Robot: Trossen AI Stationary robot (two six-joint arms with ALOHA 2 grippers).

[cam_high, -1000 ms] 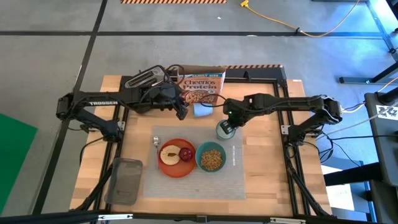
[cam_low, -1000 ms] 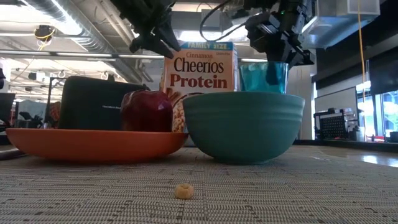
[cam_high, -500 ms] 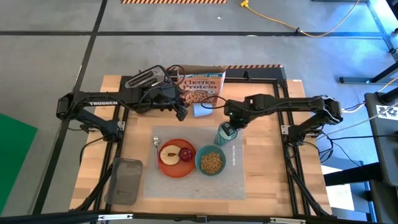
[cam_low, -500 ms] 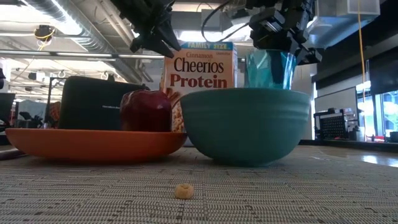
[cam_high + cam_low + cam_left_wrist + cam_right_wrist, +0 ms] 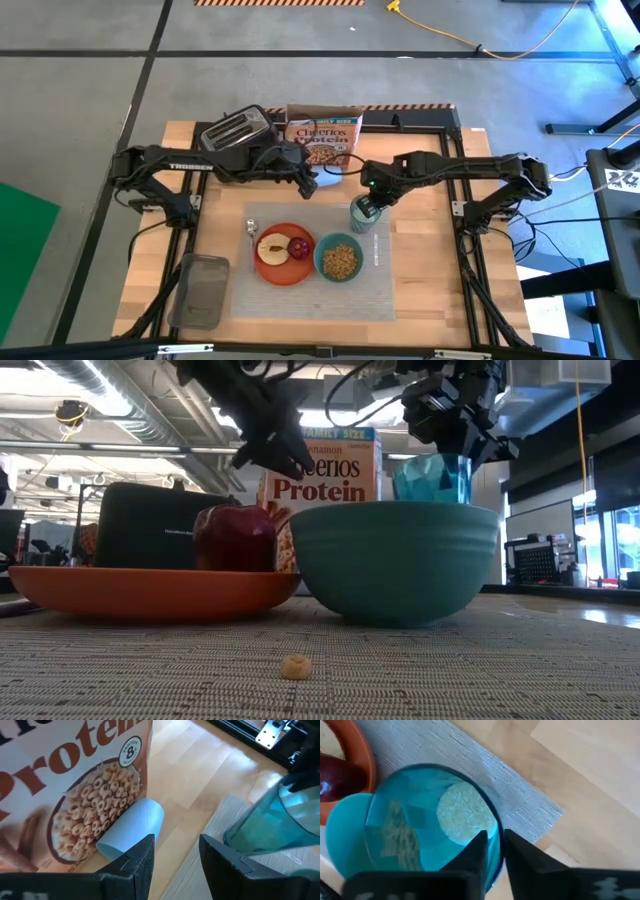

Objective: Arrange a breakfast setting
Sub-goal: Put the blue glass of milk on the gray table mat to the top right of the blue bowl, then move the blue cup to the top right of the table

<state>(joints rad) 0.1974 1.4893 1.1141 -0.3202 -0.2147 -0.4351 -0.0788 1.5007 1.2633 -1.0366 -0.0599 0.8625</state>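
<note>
One translucent tumbler (image 5: 362, 213), pinched at its rim by the right end effector (image 5: 372, 202) over the placemat (image 5: 385, 285) beside the bowl (image 5: 340, 259), looks light, rigid and slippery, while the left end effector (image 5: 308, 185) hangs spread near the cereal box (image 5: 324, 140).

Woven, rough placemat (image 5: 420, 660) lies on pale wood table (image 5: 430, 215); glossy apple (image 5: 235, 537); translucent plastic tumbler (image 5: 432, 837).

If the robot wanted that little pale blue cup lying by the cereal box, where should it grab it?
Probably across its smooth middle, from above. The pale blue cup lies on its side against the cereal box, so the rim faces sideways; the left claw is open just above it.
</note>
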